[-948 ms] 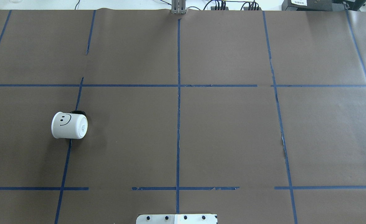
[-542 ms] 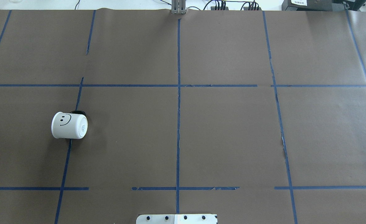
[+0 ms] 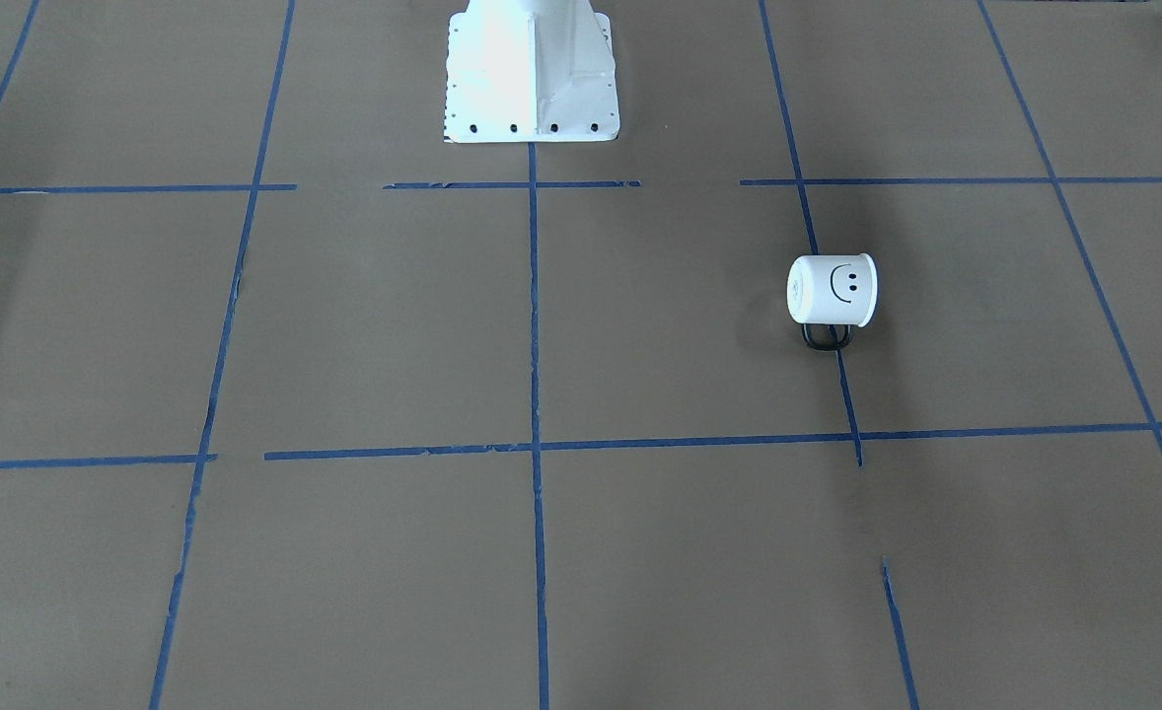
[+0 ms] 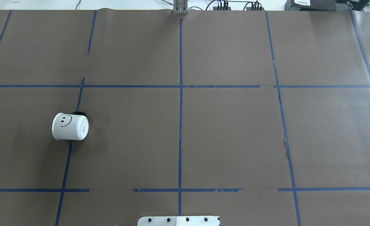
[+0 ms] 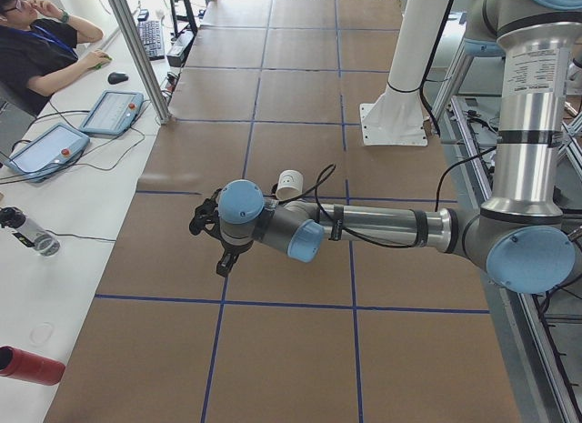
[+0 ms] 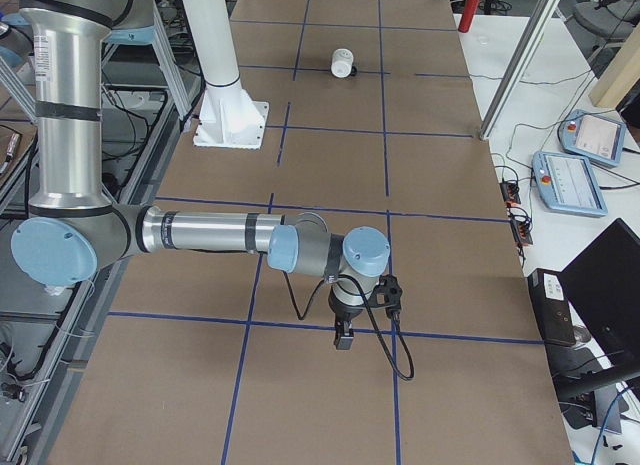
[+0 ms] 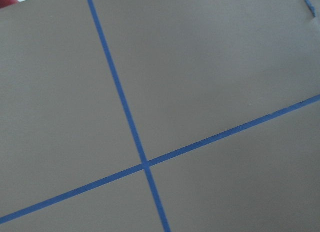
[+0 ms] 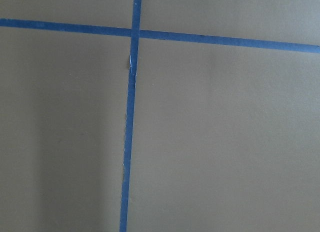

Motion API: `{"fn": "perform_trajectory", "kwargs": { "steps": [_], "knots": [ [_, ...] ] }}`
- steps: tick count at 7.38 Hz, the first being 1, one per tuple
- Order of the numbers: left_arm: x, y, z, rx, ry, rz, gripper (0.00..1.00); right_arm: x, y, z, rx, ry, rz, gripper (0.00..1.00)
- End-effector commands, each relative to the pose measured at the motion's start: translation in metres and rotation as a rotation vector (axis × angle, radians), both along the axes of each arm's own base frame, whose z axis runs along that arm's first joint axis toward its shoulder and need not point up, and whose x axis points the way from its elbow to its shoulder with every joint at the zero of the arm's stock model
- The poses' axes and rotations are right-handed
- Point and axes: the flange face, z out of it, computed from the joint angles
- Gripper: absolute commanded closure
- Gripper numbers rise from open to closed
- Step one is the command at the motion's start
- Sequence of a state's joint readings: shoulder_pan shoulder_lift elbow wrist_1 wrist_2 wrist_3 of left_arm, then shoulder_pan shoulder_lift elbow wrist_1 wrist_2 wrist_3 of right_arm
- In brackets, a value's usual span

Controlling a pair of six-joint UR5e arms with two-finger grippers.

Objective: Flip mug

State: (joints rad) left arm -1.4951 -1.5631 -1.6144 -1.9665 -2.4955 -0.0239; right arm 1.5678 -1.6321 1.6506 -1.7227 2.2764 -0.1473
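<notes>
Seen from the table's left end, the left gripper hangs above the brown-papered table, fingers pointing down. I cannot tell whether those fingers are released or clenched; nothing is seen between them. The left wrist camera shows only paper and a crossing of blue tape lines.

Past these fingers, farther along the table and apart from them, the mug lies on its side over a tape line. Its smiley face is turned up, its base faces the table's middle, and its black handle rests on the operators' side.

Beyond the mug stands the white pedestal.

Well apart from the mug, at the far end, the right gripper also points down over bare paper. I cannot tell the state of its fingers either.
</notes>
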Motion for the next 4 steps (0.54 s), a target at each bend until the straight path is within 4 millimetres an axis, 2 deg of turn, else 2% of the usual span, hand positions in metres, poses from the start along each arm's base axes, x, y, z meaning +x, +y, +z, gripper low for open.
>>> {"fn": "perform_trajectory", "kwargs": {
  "steps": [1,2,4],
  "knots": [
    [0.056,0.000,-0.013,-0.039,0.068,0.040,0.00,0.000,0.000,0.000,0.000,0.000,0.000,0.00],
    [0.089,0.005,-0.021,-0.051,0.112,0.040,0.00,0.000,0.000,0.000,0.000,0.000,0.000,0.00],
    [0.134,0.019,-0.017,-0.059,0.220,0.046,0.00,0.000,0.000,0.000,0.000,0.000,0.000,0.00]
  ]
}}
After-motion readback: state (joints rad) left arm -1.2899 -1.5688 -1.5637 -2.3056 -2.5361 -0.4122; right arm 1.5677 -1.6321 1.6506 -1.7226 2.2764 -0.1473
